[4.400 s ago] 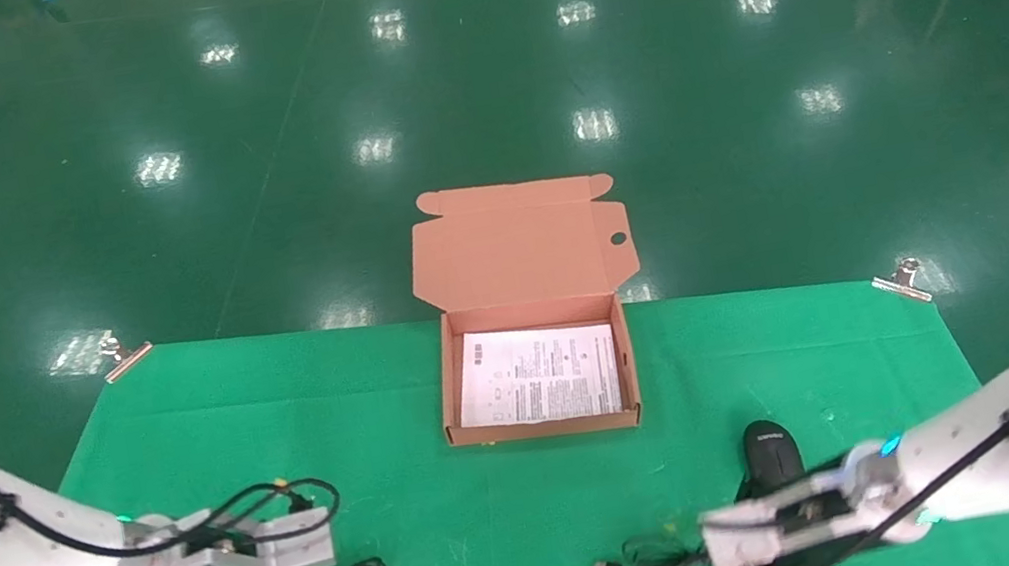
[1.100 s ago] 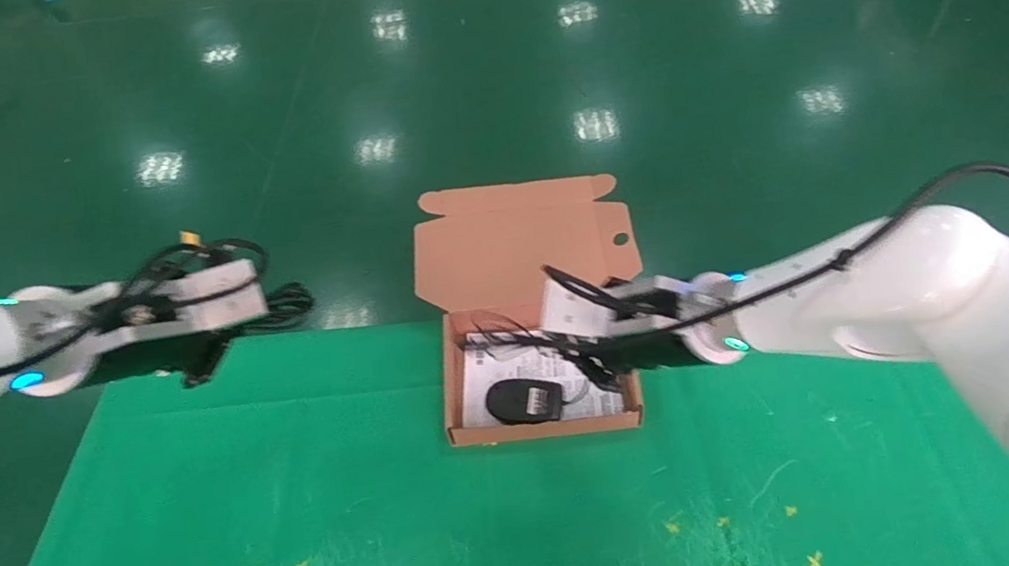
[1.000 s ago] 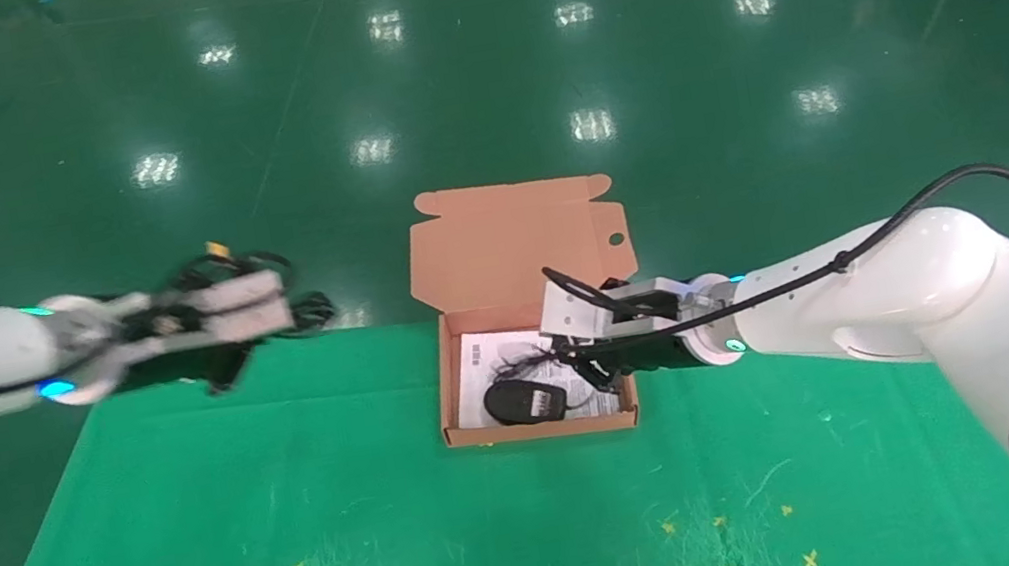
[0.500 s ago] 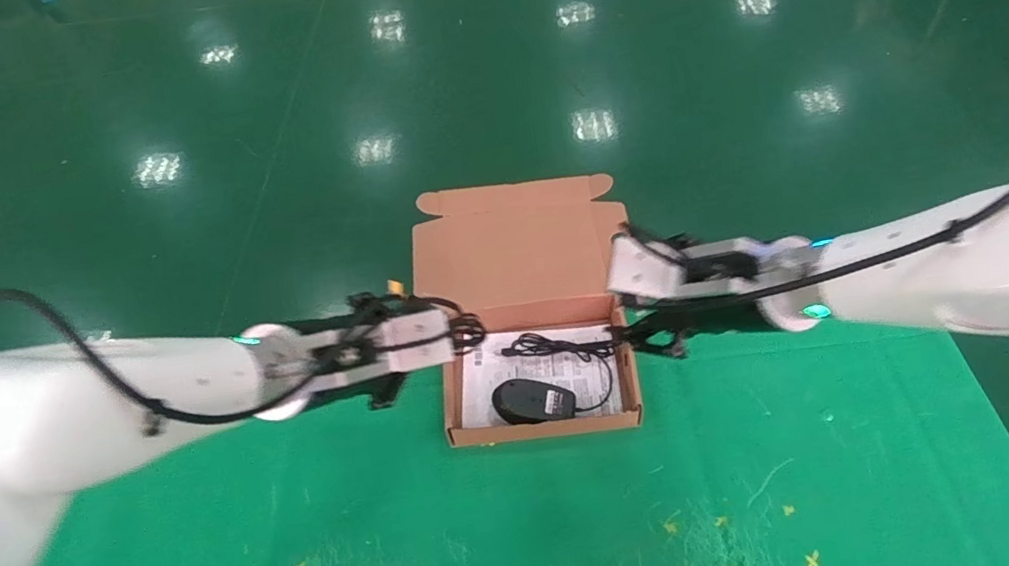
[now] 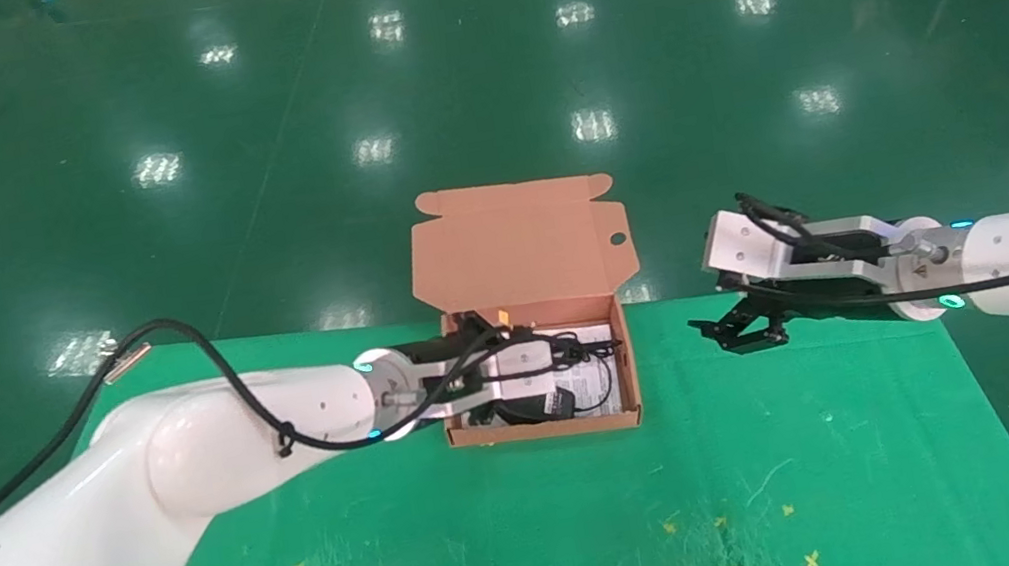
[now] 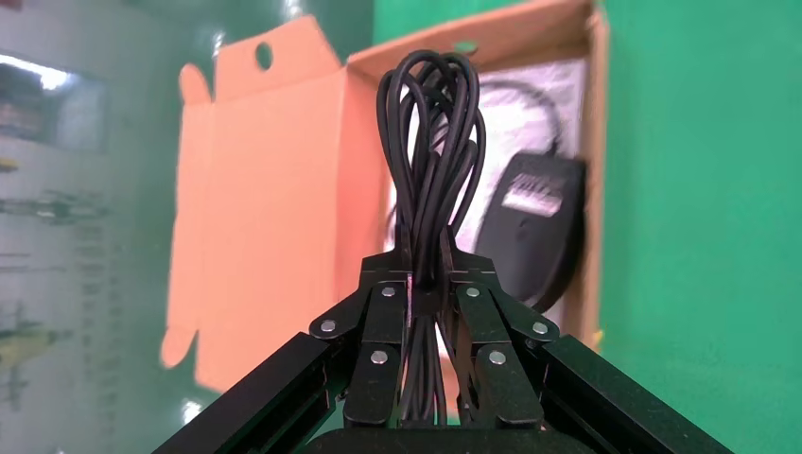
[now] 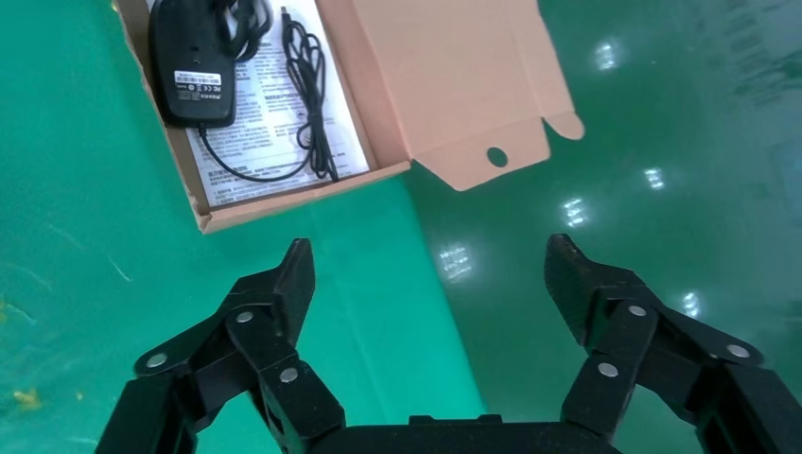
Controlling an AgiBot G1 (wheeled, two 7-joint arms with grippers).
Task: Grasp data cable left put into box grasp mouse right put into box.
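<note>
Green table (image 5: 506,546), left tool (image 6: 427,284) clamping data cable (image 6: 430,142) over box (image 5: 520,250)

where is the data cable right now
The data cable is pinched in the left gripper, held over the open box, just above the mouse lying inside.

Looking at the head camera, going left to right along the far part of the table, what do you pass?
Left gripper clamping the data cable → mouse in the box → bare green tablecloth → open right gripper.
</note>
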